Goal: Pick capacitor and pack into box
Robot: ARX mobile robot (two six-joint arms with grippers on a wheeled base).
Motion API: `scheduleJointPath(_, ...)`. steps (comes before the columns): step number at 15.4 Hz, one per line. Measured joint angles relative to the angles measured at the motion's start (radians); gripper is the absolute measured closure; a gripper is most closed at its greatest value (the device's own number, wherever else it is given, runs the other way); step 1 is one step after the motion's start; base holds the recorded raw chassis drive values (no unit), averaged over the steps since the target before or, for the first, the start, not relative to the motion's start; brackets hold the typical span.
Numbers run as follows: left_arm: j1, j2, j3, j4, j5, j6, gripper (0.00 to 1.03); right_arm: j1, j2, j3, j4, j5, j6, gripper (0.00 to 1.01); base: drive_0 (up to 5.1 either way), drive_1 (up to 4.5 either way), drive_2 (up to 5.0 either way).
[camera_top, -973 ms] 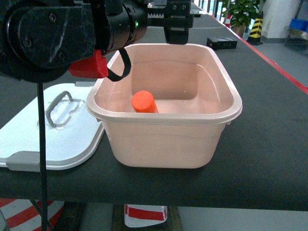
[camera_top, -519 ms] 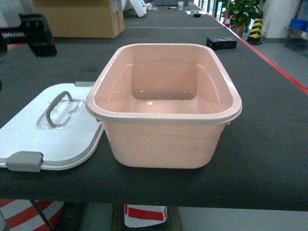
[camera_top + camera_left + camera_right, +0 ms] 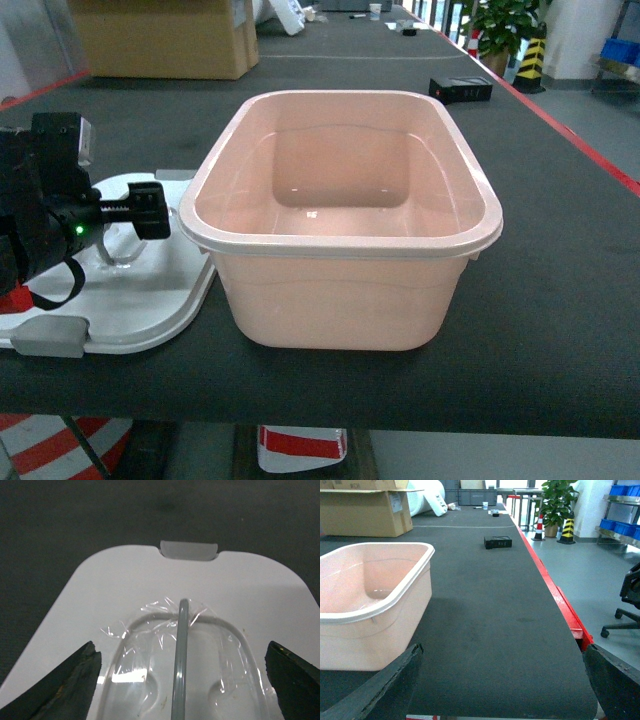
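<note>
My left claw [image 3: 180, 680] hangs spread over the lid [image 3: 125, 590], so lowering now would bring its handle [image 3: 179, 660] between the open fingers.

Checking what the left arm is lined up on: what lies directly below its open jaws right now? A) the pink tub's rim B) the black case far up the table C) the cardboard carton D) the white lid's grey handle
D: the left wrist view shows the grey handle of the white lid centred between the left gripper and its wide-open jaws.
</note>
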Motion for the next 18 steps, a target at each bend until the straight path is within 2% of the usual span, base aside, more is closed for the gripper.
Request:
scheduleJointPath(3,-0.004,0.010,0.000,-0.013,0.018,0.001,0.39,0.000,0.000,0.000,0.000,0.000,0.000,0.03,0.0,0.00,0.0)
scheduleJointPath(8,-0.005,0.008,-0.005,-0.028,0.011,0.001,0.97,0.000,0.000,0.000,0.000,0.000,0.000,0.03,0.0,0.00,0.0)
scheduleJointPath(9,0.001,0.002,-0.015,-0.028,0.011,0.002,1.01,0.000,0.000,0.000,0.000,0.000,0.000,0.03,0.0,0.00,0.0)
scheduleJointPath(11,0.000,-0.052,-0.055,-0.045,-0.002,-0.002,1.01,0.000,0.000,0.000,0.000,0.000,0.000,0.03,0.0,0.00,0.0)
scheduleJointPath(14,-0.003,-0.169,-0.068,-0.095,-0.053,-0.006,1.01,0.000,0.000,0.000,0.000,0.000,0.000,0.03,0.0,0.00,0.0)
scheduleJointPath(18,-0.021,-0.478,-0.026,-0.224,-0.127,-0.014,1.01,0.000,0.000,0.000,0.000,0.000,0.000,0.03,0.0,0.00,0.0)
